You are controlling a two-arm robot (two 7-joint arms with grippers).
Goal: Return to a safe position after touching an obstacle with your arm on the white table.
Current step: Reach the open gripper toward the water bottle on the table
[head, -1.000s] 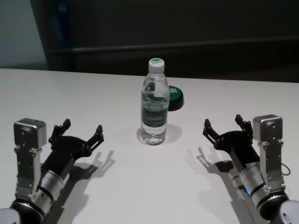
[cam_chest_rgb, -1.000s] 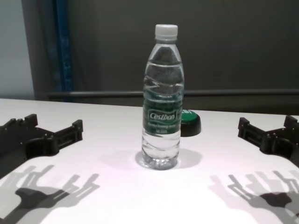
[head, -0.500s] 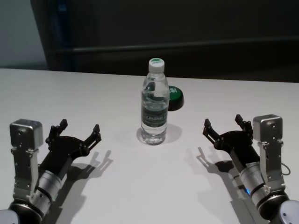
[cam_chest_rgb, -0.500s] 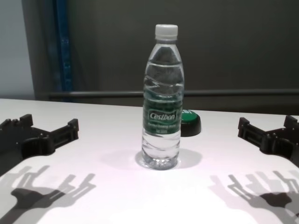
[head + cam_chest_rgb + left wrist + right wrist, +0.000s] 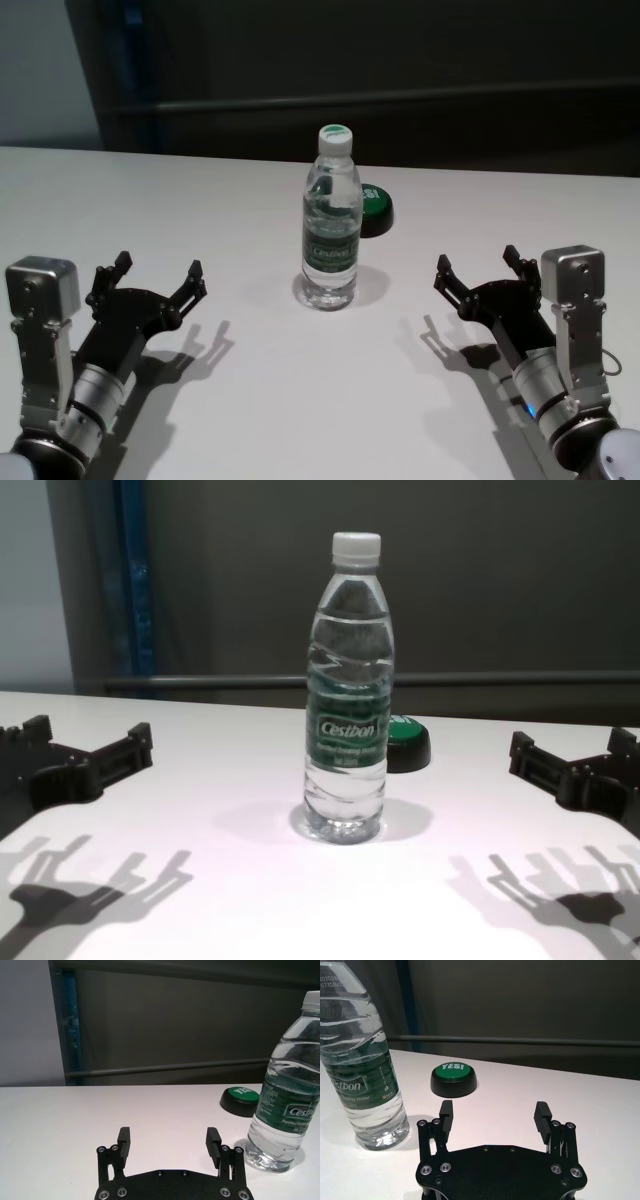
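I see my left gripper point(image 5: 157, 277) low above the white table point(image 5: 320, 400), on the near left side, with its two fingers spread wide and nothing between them. In the left wrist view the same gripper point(image 5: 170, 1141) shows both black fingers apart, and only bare tabletop is in the gap. It does not touch the obstacle point(image 5: 331, 231); the bottle stands well apart from it, further in and toward the middle.

My right gripper point(image 5: 480, 267) is on the near right side of the table, also low above the surface. Its fingers are wide open too and hold nothing, which the right wrist view point(image 5: 493, 1112) shows clearly. It is also apart from the bottle.

The obstacle stands upright in the middle of the table, between the two grippers and a little farther from me than both. It is a clear plastic bottle with a white cap, a green "Cestbon" label around its middle, and water inside. In the chest view it point(image 5: 347, 705) looks straight and not tilted.

Just behind the bottle, slightly to its right, a low black puck point(image 5: 375, 211) with a green top lies on the table. On its top I can read "YES!" in the right wrist view point(image 5: 454, 1079).
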